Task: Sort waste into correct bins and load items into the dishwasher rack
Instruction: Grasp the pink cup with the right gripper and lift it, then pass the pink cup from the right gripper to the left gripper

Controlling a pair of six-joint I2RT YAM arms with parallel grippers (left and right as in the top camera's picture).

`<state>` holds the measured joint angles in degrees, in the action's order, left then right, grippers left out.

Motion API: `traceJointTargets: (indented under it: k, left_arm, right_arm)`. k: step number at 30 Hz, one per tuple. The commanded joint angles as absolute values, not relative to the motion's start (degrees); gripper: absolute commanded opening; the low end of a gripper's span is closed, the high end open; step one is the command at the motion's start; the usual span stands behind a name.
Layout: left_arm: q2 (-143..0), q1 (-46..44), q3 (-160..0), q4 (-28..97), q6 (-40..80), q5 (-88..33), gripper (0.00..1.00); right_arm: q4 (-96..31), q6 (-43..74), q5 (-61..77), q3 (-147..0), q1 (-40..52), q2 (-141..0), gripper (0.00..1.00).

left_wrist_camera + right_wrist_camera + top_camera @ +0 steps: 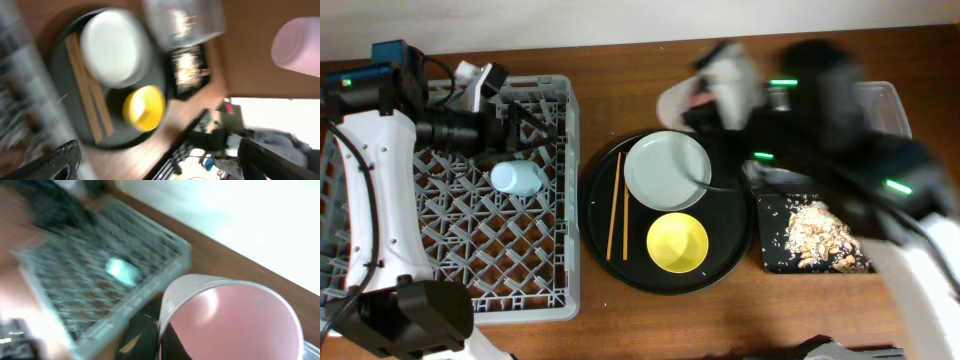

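A wooden table (620,80) was seen from above and from both wrists. The right gripper (162,336) was clamped shut on the rim of the small pink cup (230,320), one dark finger inside the lip and the wall pinched against it. In the right wrist view the cup filled the lower right of the frame, mouth toward the camera. In the overhead view it was a pale pink blur at upper centre, above the table and outside every container.

The grey dishwasher rack (570,200) filled the left of the overhead frame, with the blue cup (517,178) lying among its pegs. The left gripper (157,155) hung over the rack with its jaws wide apart and nothing between them.

At centre, the round black tray (730,240) held the plate (667,170), the yellow bowl (677,242) and the chopsticks (617,205). At right, the shallow black tray (772,225) held food scraps (817,238). The clear tub (890,105) was mostly hidden behind the blurred right arm.

The cup looked light, stiff and smooth, probably thin-walled plastic. A pinch on one point of the rim would likely let it swing or slip, so a slow carry seemed wise. Gripping deeper down the wall would probably hold it more securely.
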<state>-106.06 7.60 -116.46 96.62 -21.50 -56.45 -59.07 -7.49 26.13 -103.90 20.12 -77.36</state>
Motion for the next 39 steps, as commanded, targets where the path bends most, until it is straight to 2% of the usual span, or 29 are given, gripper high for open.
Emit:
traceJointTargets:
  k: [1,3,4,6,10,14,30,34,35,37,39]
  left_arm:
    - [-104.2,4.3,-116.2,96.7,-32.2,-72.9,0.99]
    - [-104.2,1.7,-116.2,96.7,-34.7,-77.4,0.99]
    - [-104.2,-0.3,-116.2,96.7,-36.2,-79.2,0.99]
    - [-104.2,-2.4,-116.2,96.7,-37.0,-79.3,0.99]
    - [-104.2,-6.2,-116.2,96.1,-37.2,-79.9,0.99]
    - [-104.2,-7.2,-116.2,94.1,-37.8,-79.1,0.99]
    - [-104.2,-14.6,-116.2,95.0,-39.1,-81.0,0.98]
    - [-104.2,-14.6,-116.2,95.0,-39.1,-79.8,0.89]
    - [-104.2,-14.6,-116.2,95.1,-39.1,-79.1,0.76]
    - [-104.2,-14.6,-116.2,95.4,-39.1,-77.2,0.65]
    - [-104.2,-14.6,-116.2,96.2,-39.1,-76.0,0.65]
  right_arm:
    - [-59.7,-7.2,53.5,-102.2,12.9,-80.2,0.04]
    - [-59.7,-8.3,59.1,-101.4,10.7,-81.5,0.04]
    - [-59.9,-11.7,66.8,-101.0,9.6,-83.3,0.04]
    - [-59.8,-13.3,73.3,-101.0,9.3,-85.3,0.04]
    - [-59.9,-14.7,76.6,-101.0,10.3,-89.2,0.04]
    - [-59.8,-18.7,88.3,-101.0,10.8,-90.8,0.04]
    - [-59.4,-19.3,81.4,-101.0,12.3,-91.2,0.04]
    - [-59.4,-19.3,79.0,-101.0,12.3,-91.2,0.04]
    - [-59.2,-19.3,79.0,-101.0,12.3,-91.2,0.04]
    - [-58.8,-19.3,79.0,-101.0,12.3,-91.2,0.04]
    - [-58.2,-19.2,79.0,-101.0,12.1,-91.2,0.04]
